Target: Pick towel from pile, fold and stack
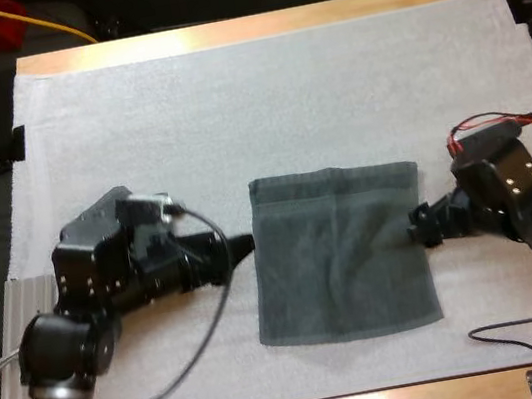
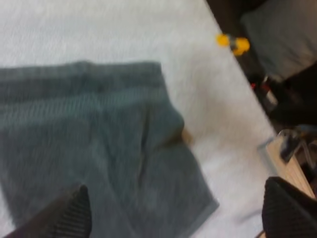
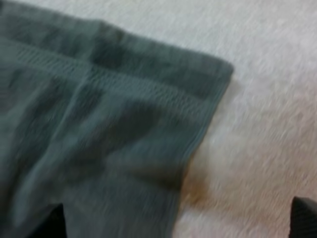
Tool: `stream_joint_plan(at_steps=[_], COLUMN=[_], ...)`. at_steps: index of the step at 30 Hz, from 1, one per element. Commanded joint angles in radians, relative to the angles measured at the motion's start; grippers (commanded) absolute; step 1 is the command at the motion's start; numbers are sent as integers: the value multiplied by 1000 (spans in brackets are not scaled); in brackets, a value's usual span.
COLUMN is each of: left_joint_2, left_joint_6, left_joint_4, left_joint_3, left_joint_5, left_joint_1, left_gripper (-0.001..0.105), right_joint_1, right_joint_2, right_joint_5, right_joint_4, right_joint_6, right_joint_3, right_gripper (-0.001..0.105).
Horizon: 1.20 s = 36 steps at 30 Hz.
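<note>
Towel (image 1: 340,253), dark grey-green and roughly square, lies flat on the white mat (image 1: 231,104) directly between the two grippers, so both can likely work a fold from opposite sides. Its left edge sits well below the left gripper (image 1: 243,246), whose fingers are spread wide and clear of the cloth. Its right edge sits well below the right gripper (image 1: 420,226), likewise released with fingers apart. Neither has hold of the cloth, and both are high above the table.

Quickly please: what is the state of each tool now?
Left tool: open, holding nothing, well above the table.
Right tool: open, holding nothing, well above the table.
</note>
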Motion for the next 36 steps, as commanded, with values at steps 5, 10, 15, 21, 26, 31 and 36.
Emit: stream_joint_plan(at_steps=[5, 10, 15, 21, 26, 31, 36], left_joint_2=[-74, -131, -175, -217, -258, -282, -283], left_joint_6=[31, 33, 87, 155, 160, 166, 166], left_joint_4=[143, 244, 386, 537, 601, 659, 681], left_joint_3=[-5, -5, -5, -5, -5, -5, -5], left_joint_5=[-106, -116, -132, -155, -215, -324, -335], left_joint_1=[-50, -64, -64, -64, -64, -64, -64], left_gripper=[69, 69, 69, 69, 69, 69, 69], right_joint_1=[-5, -5, -5, -5, -5, -5, -5], right_joint_2=[-92, -168, -236, -313, -361, -388, -395], right_joint_5=[-17, -37, -37, -67, -80, -82, -128], right_joint_4=[89, 174, 248, 328, 363, 386, 412], right_joint_6=[44, 90, 141, 191, 224, 239, 266], right_joint_3=[-1, -1, -1, -1, -1, -1, 6], right_gripper=[85, 85, 85, 85, 85, 85, 85])
